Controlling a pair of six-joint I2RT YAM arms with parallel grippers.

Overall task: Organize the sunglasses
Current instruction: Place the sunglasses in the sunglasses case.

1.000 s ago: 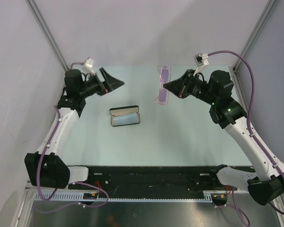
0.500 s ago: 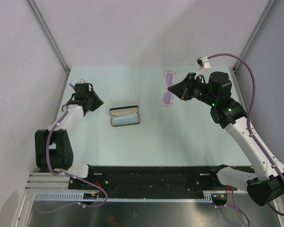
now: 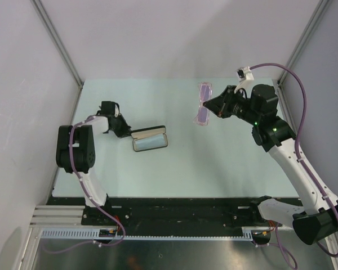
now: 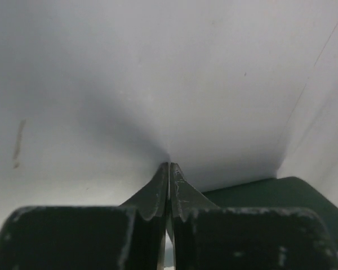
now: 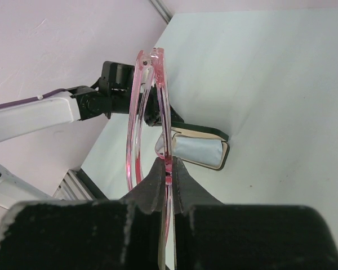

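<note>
Since half a second ago the left arm has folded lower and swung inward, carrying the left tool point(image 3: 124, 129) from the left part of the surface point(image 3: 214, 157) to a spot just beside the left end of the case point(image 3: 150, 139); whether it touches the case cannot be told from above. Over the same half second the sunglasses point(image 3: 203, 104) have shifted only a little toward the right. The left wrist view shows the left tool point(image 4: 169, 169) clenched, its two fingers pressed flat together with nothing between them, pointing at the pale surface right at the edge of the case. The right tool point(image 3: 215, 106) is clamped on the sunglasses and holds them up off the surface, over its far right part and well apart from the case. In the right wrist view the right tool point(image 5: 168, 167) pinches the thin pink frame of the sunglasses point(image 5: 149, 107) near its middle. The frame is seen nearly edge-on and rises upright from the fingertips. Beyond the frame in that view lies the black oblong case point(image 5: 217, 135), open on the surface point(image 5: 281, 84), with a light blue cloth point(image 5: 194, 152) inside it.
</note>
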